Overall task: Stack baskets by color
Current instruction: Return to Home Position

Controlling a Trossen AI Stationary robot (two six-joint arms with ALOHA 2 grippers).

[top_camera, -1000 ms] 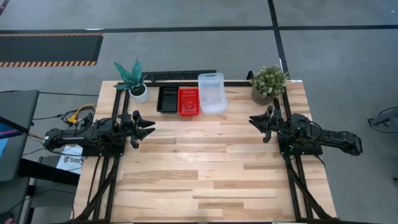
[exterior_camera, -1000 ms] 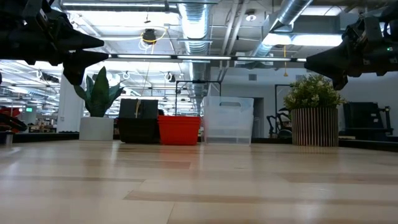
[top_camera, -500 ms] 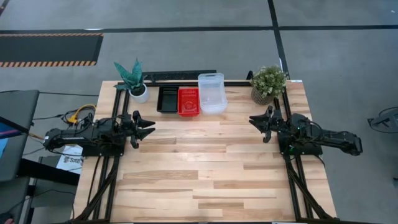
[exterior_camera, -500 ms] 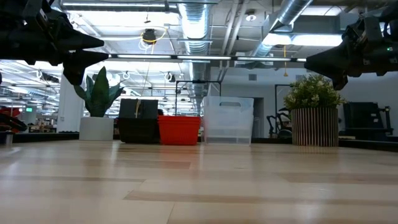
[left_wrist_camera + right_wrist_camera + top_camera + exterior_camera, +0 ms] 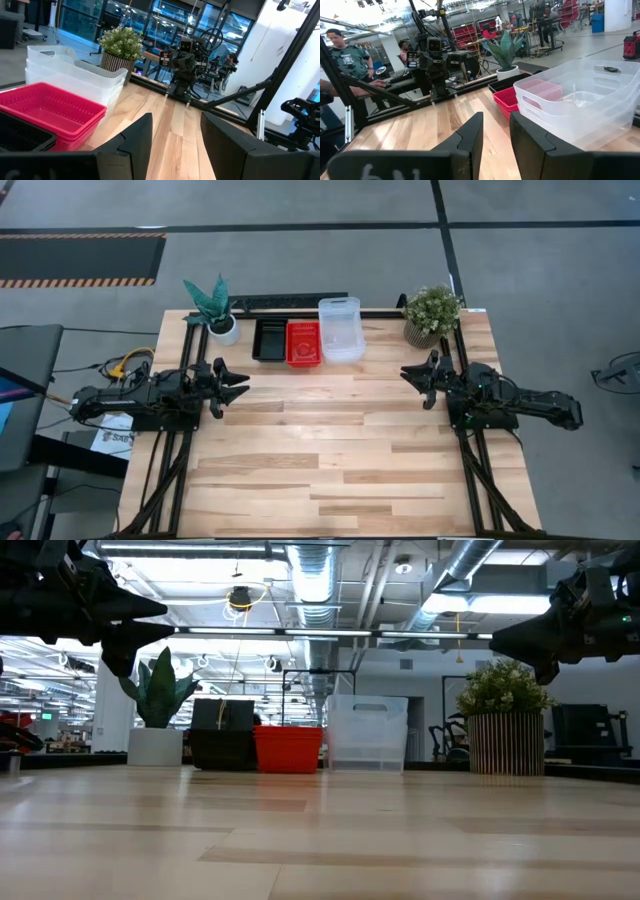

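Three stacks of baskets stand side by side on the table at its far edge: black (image 5: 268, 340), red (image 5: 303, 343) and clear (image 5: 341, 330), the clear stack being the tallest (image 5: 366, 732). Each stack rests on its base. My left gripper (image 5: 244, 386) hovers level above the table's left side, open, pointing toward the right edge, with nothing between its fingers (image 5: 175, 145). My right gripper (image 5: 406, 376) hovers level above the right side, facing the left arm. It is open by a narrower gap and holds nothing (image 5: 496, 136). Both stand nearer than the baskets.
A spiky plant in a white pot (image 5: 215, 312) stands left of the baskets, and a bushy plant in a ribbed pot (image 5: 432, 315) stands at the far right corner. Bare wood (image 5: 330, 450) fills the table's middle and near half. People (image 5: 340, 45) stand beyond the left edge.
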